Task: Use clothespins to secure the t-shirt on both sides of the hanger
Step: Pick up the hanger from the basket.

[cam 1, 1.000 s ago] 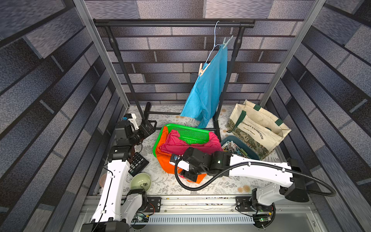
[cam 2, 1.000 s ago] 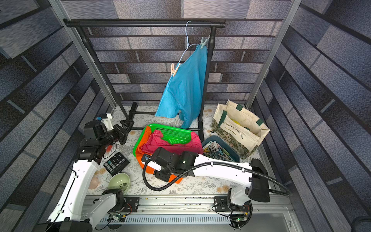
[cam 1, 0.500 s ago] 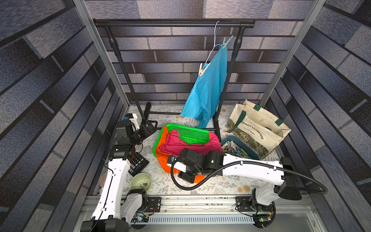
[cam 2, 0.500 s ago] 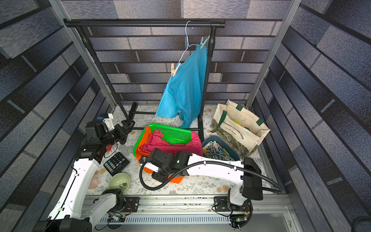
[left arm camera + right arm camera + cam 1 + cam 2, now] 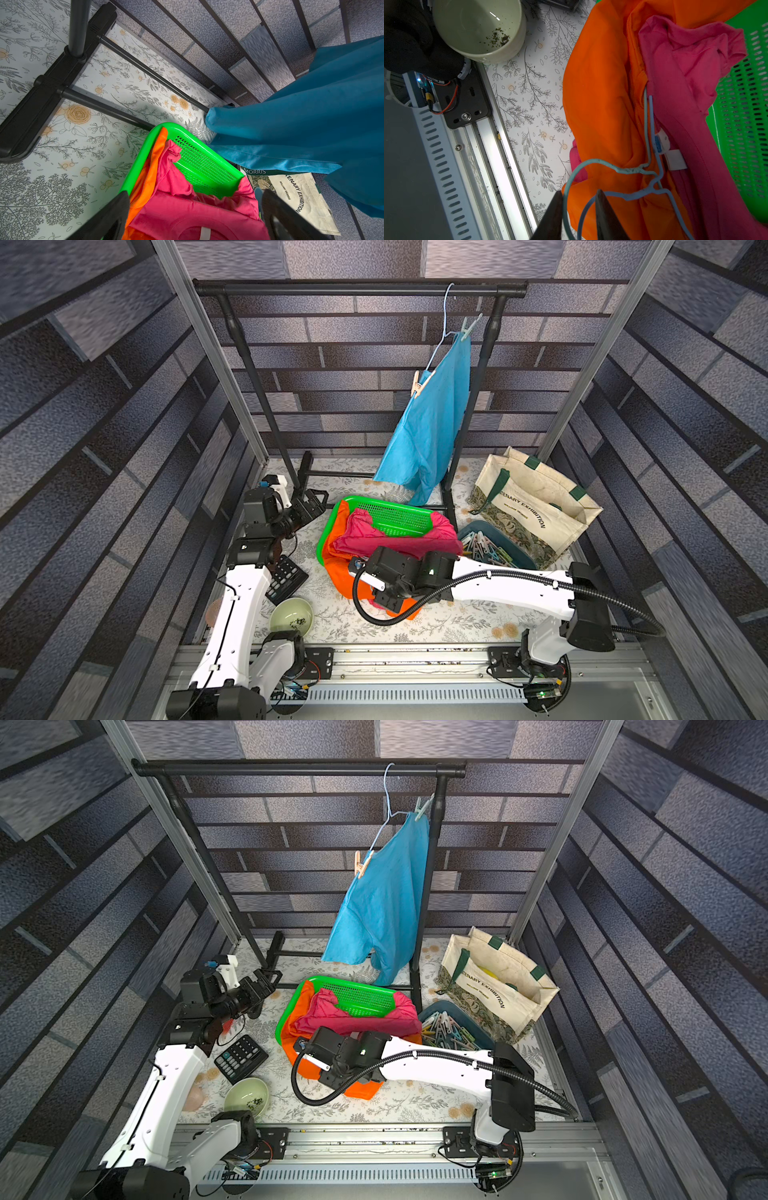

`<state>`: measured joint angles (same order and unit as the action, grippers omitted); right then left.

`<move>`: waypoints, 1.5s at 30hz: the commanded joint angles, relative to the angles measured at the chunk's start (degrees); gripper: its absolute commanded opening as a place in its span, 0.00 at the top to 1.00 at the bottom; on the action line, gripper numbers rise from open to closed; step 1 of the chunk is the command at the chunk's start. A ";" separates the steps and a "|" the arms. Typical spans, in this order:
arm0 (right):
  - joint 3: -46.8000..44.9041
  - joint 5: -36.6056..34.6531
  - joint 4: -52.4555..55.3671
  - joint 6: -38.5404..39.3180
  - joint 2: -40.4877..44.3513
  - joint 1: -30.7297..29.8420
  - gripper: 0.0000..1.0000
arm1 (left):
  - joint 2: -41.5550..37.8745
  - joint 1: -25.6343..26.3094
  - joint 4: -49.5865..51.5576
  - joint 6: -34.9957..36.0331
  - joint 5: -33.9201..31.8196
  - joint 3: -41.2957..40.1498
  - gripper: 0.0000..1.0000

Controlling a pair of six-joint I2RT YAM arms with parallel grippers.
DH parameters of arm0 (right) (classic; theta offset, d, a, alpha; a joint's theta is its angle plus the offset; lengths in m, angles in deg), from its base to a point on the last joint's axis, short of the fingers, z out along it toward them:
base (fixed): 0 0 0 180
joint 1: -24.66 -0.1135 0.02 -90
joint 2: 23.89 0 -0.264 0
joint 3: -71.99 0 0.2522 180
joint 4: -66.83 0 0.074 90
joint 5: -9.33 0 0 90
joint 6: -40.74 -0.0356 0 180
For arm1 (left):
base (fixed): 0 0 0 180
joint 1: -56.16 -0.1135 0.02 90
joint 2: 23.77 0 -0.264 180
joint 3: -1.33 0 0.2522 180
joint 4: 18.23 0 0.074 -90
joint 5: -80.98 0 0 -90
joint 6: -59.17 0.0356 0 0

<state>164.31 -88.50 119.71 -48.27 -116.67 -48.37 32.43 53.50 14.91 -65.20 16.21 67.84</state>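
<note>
Floral mat (image 5: 457,622) below: left gripper (image 5: 318,502) gapes wide at ten o'clock; right gripper (image 5: 579,207) straddles two wire hanger hooks (image 5: 631,170), grip unclear. Clothespins (image 5: 486,549) fill the bin (image 5: 521,560) at three o'clock of the green basket (image 5: 395,516).

A white desk (image 5: 41,187) printed with grey leaves and orange flowers carries the black metal foot of a garment rack (image 5: 41,91), its upright pole (image 5: 78,27) rising from the foot. A bright green perforated plastic basket (image 5: 199,164) holds a crumpled orange cloth (image 5: 149,174) and a magenta cloth (image 5: 182,216) draped over its rim. A blue fabric t-shirt (image 5: 301,124) hangs down beside the basket, in front of a cream printed tote bag (image 5: 299,195). The left gripper (image 5: 195,194) shows two black fingers (image 5: 116,212) spread wide apart above the basket. A grey brick-patterned wall (image 5: 207,31) stands behind.
</note>
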 commanded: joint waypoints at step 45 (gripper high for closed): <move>4.09 14.53 -4.58 -1.89 21.84 18.61 1.00 | 3.38 13.35 13.93 11.90 1.79 11.41 0.00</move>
<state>169.88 -74.93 117.15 -48.27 -93.74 -30.25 35.82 66.29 27.06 -54.99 17.39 78.03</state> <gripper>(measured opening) 0.060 0.998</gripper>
